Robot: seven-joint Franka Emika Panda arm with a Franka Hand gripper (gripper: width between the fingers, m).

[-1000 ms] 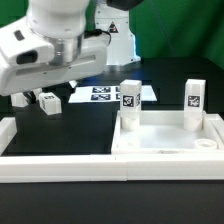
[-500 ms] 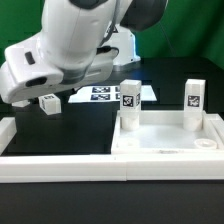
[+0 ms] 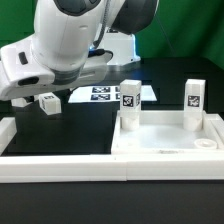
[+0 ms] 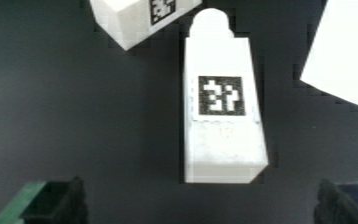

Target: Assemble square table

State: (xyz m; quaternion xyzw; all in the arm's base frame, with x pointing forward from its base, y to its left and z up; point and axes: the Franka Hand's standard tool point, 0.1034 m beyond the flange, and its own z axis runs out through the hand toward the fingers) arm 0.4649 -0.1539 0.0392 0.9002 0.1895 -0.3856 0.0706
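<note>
I hold the big white robot arm (image 3: 68,45) over the black desk (image 3: 90,125) on the exterior view's left. The large flat white plastic square panel (image 3: 165,142) lies on that view's right, one short white tagged block leg (image 3: 129,97) and a second upright leg (image 3: 193,94) standing at its far corners. In the wrist view a third white block leg (image 4: 222,120) lies flat on the desk. My end effector (image 4: 202,200) is spread wide and holds nothing, its dark fingertips (image 4: 51,198) well out to either side. I judge the step is picking this leg, so I would centre over its middle, descend straight and close across its narrow sides, clear of the neighbouring white block (image 4: 144,22). From outside, the arm's bulk hides the end effector. The fingertips are cropped, and I cannot identify the white shape (image 4: 345,70) at the frame's edge.
</note>
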